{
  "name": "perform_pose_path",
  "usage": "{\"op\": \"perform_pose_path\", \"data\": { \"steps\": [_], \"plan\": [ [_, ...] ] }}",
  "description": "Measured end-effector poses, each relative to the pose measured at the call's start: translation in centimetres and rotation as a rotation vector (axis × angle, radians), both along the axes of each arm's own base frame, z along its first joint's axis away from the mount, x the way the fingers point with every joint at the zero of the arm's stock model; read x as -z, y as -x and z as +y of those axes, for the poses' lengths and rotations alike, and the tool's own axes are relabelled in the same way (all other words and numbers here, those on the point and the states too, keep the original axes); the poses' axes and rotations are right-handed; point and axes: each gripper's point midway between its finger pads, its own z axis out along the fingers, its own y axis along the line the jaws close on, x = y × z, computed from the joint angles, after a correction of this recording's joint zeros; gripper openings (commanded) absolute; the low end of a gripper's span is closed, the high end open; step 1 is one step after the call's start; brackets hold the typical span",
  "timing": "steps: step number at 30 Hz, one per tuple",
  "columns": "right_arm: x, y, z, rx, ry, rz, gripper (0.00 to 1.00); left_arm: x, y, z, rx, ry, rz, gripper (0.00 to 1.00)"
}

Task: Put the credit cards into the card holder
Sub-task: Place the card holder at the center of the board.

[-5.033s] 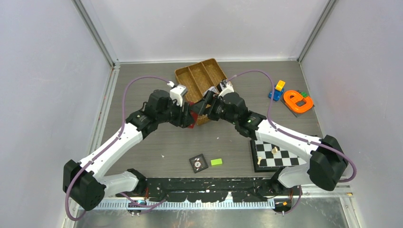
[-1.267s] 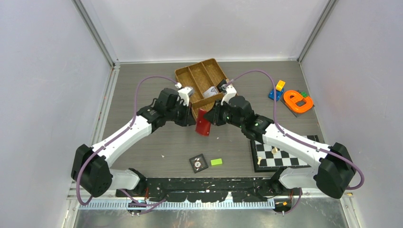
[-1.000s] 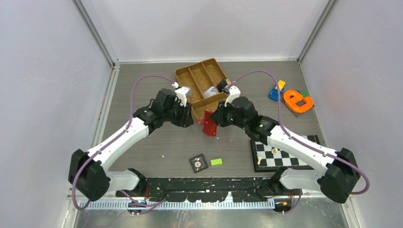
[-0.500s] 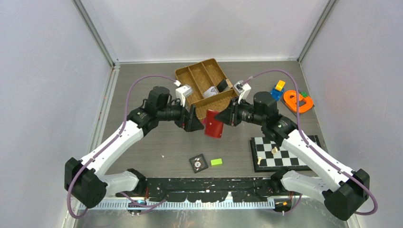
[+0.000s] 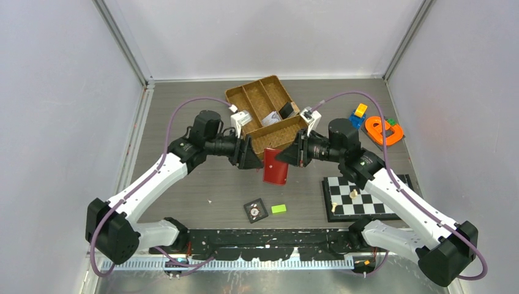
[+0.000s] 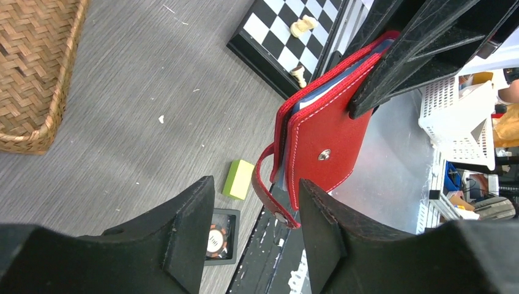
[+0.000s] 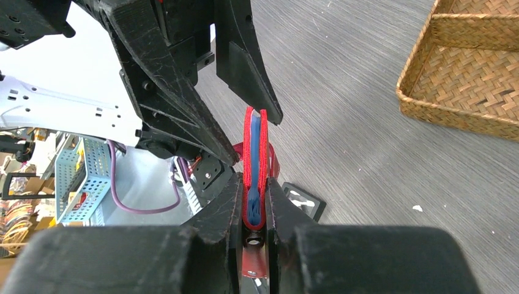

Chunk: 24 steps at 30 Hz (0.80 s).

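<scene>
The card holder (image 5: 275, 174), a red folded wallet, hangs in the air over the middle of the table. My right gripper (image 5: 291, 157) is shut on its upper right edge. In the right wrist view the red covers (image 7: 256, 147) stand edge-on between the pads, pinched at my right gripper (image 7: 252, 211). Blue-grey layers show between the covers; I cannot tell credit cards from pockets. My left gripper (image 5: 254, 160) is open just left of the wallet. Its jaws (image 6: 252, 245) stand apart, with the loose closing tab (image 6: 269, 196) hanging beyond the tips, untouched.
A woven divided tray (image 5: 257, 98) sits behind both grippers, with a pale flat piece (image 5: 271, 117) in its middle compartment. A black dial tile (image 5: 255, 210) and a green block (image 5: 279, 209) lie near the front. A chessboard (image 5: 361, 196) is at the right; toy blocks (image 5: 382, 130) lie far right.
My right gripper has closed on the wallet and moved it a little to the right. My left gripper followed alongside; its jaws widened, then narrowed somewhat.
</scene>
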Motion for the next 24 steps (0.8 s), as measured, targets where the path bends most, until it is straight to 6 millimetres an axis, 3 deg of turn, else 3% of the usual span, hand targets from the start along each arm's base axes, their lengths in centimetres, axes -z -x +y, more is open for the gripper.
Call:
{"op": "perform_pose_path", "data": {
  "steps": [2, 6, 8, 13, 16, 20, 24],
  "plan": [
    [0.2, 0.1, -0.1, 0.0, 0.004, 0.007, 0.01, 0.2, 0.0, -0.1, 0.004, -0.002, 0.009, 0.43],
    [0.4, 0.1, -0.2, 0.003, 0.012, 0.017, 0.01, 1.2, 0.1, -0.5, 0.028, -0.007, 0.058, 0.11],
    [0.6, -0.1, -0.3, 0.017, 0.019, 0.02, 0.04, 1.8, 0.2, -0.7, 0.04, -0.013, 0.084, 0.0],
    [2.4, -1.9, -1.2, 0.143, 0.071, 0.049, 0.17, 2.8, 0.4, -1.3, 0.053, -0.023, 0.134, 0.0],
    [5.6, -3.0, -1.9, 0.228, 0.127, 0.116, 0.22, 4.1, 0.2, -1.7, 0.043, -0.049, 0.173, 0.0],
    [9.9, -4.0, -2.3, 0.303, 0.185, 0.199, 0.3, 7.4, -0.6, -1.9, 0.0, -0.117, 0.275, 0.0],
    [13.9, -4.8, -3.0, 0.366, 0.261, 0.265, 0.56, 10.1, -0.9, -2.1, -0.032, -0.168, 0.366, 0.0]
  ]
}}
